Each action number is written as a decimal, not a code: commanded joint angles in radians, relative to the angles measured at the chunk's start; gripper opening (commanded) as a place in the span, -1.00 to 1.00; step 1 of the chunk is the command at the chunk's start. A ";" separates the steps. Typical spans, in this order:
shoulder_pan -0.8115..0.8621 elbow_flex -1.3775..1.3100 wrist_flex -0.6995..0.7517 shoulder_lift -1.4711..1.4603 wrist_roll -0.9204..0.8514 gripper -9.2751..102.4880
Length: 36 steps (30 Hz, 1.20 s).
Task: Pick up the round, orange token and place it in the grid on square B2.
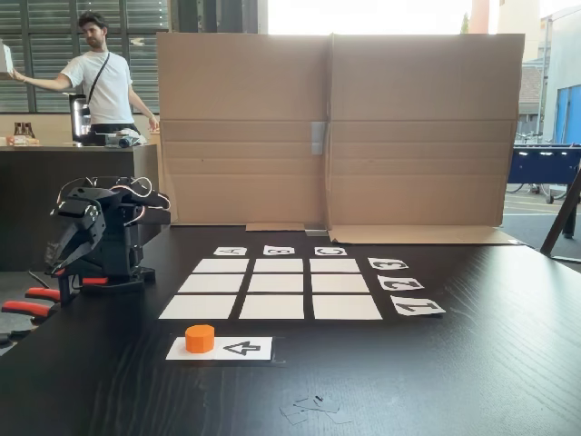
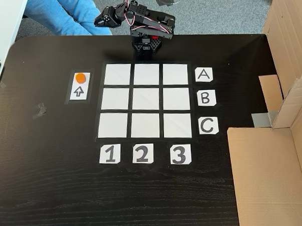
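Observation:
The orange token (image 1: 200,338) (image 2: 80,77) sits on one end of a white strip with a black arrow (image 1: 241,348) (image 2: 80,91), just outside the grid (image 1: 221,265) (image 2: 117,74). All nine white cells are bare, including the centre one, square B2 (image 1: 278,282) (image 2: 146,99). The black arm is folded at the table edge by the A row. Its gripper (image 1: 60,262) (image 2: 102,21) points slightly down and away from the grid, well apart from the token. Its fingers look shut, with nothing between them.
A cardboard wall (image 1: 336,127) (image 2: 283,47) stands along the table edge past the 3 column. Red-orange clamp handles (image 1: 27,307) stick out beside the arm's base. A person (image 1: 100,82) stands far behind; blue-clad legs (image 2: 61,14) are near the arm.

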 commanded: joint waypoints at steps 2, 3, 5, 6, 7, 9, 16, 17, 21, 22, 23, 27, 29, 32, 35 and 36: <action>0.031 -0.005 0.002 0.006 0.002 -0.85; 0.031 -0.005 0.002 0.006 0.002 -0.85; 0.031 -0.005 0.002 0.006 0.002 -0.85; 0.031 -0.005 0.002 0.006 0.002 -0.85; 0.031 -0.005 0.002 0.006 0.002 -0.85; 0.031 -0.005 0.002 0.006 0.002 -0.85; 0.011 -0.017 0.000 -0.021 -0.011 -0.84; 0.006 -0.032 -0.012 -0.044 -0.011 -0.84; -0.008 -0.104 -0.066 -0.186 -0.011 -0.84; -0.011 -0.121 -0.077 -0.219 -0.011 -0.84; -0.015 -0.137 -0.083 -0.252 -0.012 -0.84; -0.026 -0.284 -0.011 -0.367 -0.029 -0.84; -0.032 -0.385 0.054 -0.440 -0.034 -0.84; -0.043 -0.520 0.118 -0.561 -0.034 -0.85; -0.049 -0.672 0.195 -0.698 -0.034 -0.85; -0.052 -0.726 0.229 -0.741 -0.034 -0.85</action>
